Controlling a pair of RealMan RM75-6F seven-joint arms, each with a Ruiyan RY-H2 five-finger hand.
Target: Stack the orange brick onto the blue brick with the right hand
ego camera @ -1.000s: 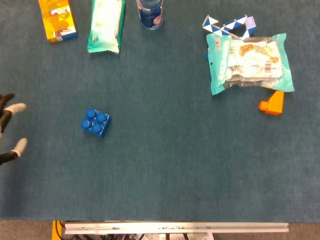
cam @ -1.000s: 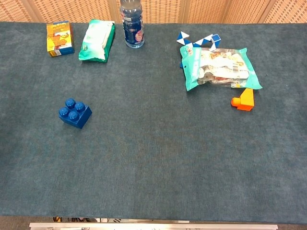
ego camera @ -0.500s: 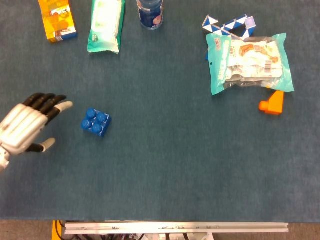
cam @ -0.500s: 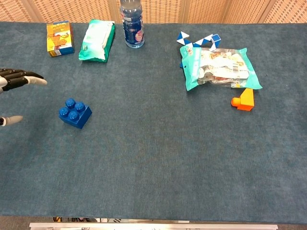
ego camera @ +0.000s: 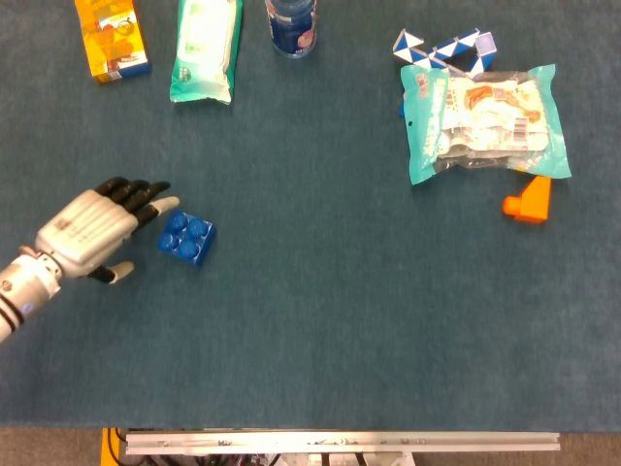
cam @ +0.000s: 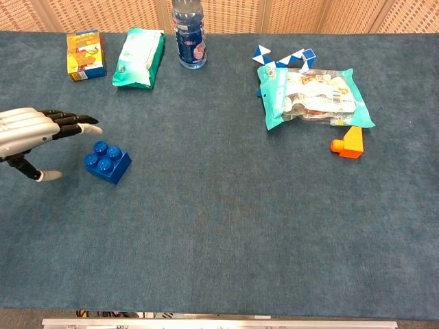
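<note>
1. The orange brick (ego camera: pixel 527 199) is found on the table (ego camera: pixel 320 330), just below the teal snack bag (ego camera: pixel 483 118) and well apart from the blue brick (ego camera: pixel 185 236).
2. The left hand (ego camera: pixel 95 229) is seen just left of the blue brick, fingers spread, nothing held.
3. The right hand is not seen in either view; its finger state cannot be told.
4. The orange brick's studded end is judged to point left.
5. No writing on the orange carton (ego camera: pixel 111 37), green packet (ego camera: pixel 205 49) or bottle (ego camera: pixel 292 23) can be read.

Juice box (ego camera: pixel 112 39), wipes pack (ego camera: pixel 207 49), bottle (ego camera: pixel 292 26), snack bag (ego camera: pixel 485 118), folding puzzle (ego camera: pixel 444 49).
</note>
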